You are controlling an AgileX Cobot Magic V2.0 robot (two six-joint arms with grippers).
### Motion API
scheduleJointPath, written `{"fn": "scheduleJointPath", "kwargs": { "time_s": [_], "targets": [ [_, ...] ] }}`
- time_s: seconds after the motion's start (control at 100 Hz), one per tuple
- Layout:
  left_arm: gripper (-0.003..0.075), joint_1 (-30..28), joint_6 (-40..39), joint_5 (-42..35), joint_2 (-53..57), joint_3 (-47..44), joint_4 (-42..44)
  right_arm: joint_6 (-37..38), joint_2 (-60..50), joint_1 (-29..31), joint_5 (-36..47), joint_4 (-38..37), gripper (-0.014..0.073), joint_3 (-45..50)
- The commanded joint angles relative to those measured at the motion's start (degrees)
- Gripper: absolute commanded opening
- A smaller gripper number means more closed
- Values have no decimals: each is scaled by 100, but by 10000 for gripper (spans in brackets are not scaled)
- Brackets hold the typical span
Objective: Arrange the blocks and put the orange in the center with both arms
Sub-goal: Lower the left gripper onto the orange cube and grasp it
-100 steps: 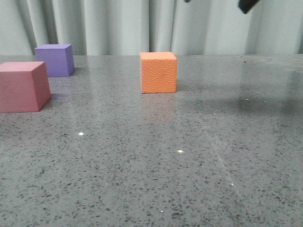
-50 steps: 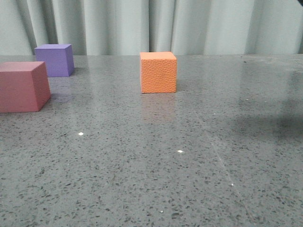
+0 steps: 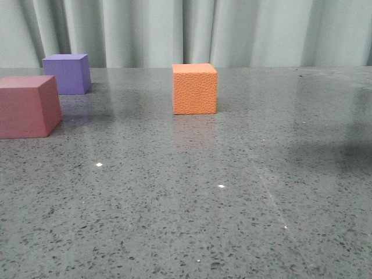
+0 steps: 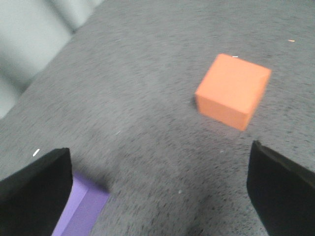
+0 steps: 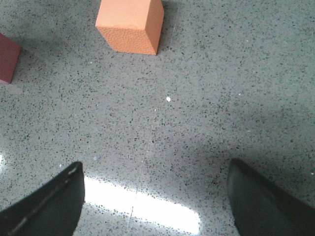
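Observation:
The orange cube [image 3: 194, 88] stands upright mid-table, also visible in the left wrist view [image 4: 232, 91] and the right wrist view [image 5: 130, 24]. At the far left sit the pink cube [image 3: 27, 107] and, behind it, the purple cube [image 3: 68, 73]. Neither arm shows in the front view. My left gripper [image 4: 160, 189] is open above bare table, with a purple cube corner [image 4: 78, 209] beside its one finger. My right gripper [image 5: 155, 194] is open and empty over the table, well short of the orange cube; a pink cube corner [image 5: 7, 59] shows at the frame edge.
The grey speckled tabletop [image 3: 232, 192] runs back to a pale curtain [image 3: 232, 32]. A bright light reflection [image 5: 142, 204] lies on the table between my right fingers. A dark shadow falls on the table's right side [image 3: 343, 151].
The dark arm part at the top right of the front view has left the frame, and its shadow on the table has shifted toward the camera. The cubes have not moved.

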State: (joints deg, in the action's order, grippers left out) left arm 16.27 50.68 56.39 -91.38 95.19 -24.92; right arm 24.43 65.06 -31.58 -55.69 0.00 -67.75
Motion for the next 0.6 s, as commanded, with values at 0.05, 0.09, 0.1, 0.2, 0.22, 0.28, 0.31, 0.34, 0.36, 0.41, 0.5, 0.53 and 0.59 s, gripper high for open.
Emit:
{"fn": "scheduleJointPath", "kwargs": {
  "time_s": [0.05, 0.09, 0.1, 0.2, 0.22, 0.28, 0.31, 0.34, 0.36, 0.41, 0.5, 0.53, 0.59],
  "targets": [
    [691, 160, 729, 581, -347, 864, -654, -62, -158, 7, 378, 0, 591, -133],
    [691, 202, 779, 658, -510, 1026, -674, -62, -158, 7, 378, 0, 591, -133],
    [691, 218, 788, 657, -561, 1048, -674, -62, -158, 7, 378, 0, 591, -133],
    [691, 340, 849, 685, -872, 1272, -674, -62, -157, 7, 372, 0, 591, -133],
    [691, 372, 864, 713, -926, 1306, -674, -62, -157, 7, 363, 0, 591, -133],
    [691, 459, 978, 772, -1066, 1388, -674, -62, -157, 7, 351, 0, 591, -133],
    [691, 525, 976, 761, -1140, 1402, -674, -62, -157, 7, 351, 0, 591, -133],
    [691, 593, 988, 707, -1199, 1412, -674, -62, -157, 7, 351, 0, 591, -133],
    [691, 637, 1005, 656, -1221, 1412, -674, -62, -157, 7, 351, 0, 591, -133],
    [691, 729, 1134, 568, -1309, 1412, -683, -62, -157, 7, 351, 0, 591, -133],
    [691, 883, 1269, 374, -1435, 1412, -683, -68, -157, 7, 337, 0, 591, -133],
    [691, 917, 1269, 314, -1474, 1412, -695, -78, -157, 7, 339, 0, 591, -133],
    [691, 991, 1269, 220, -1575, 1412, -695, -92, -157, 7, 331, 0, 591, -133]
  ]
}}
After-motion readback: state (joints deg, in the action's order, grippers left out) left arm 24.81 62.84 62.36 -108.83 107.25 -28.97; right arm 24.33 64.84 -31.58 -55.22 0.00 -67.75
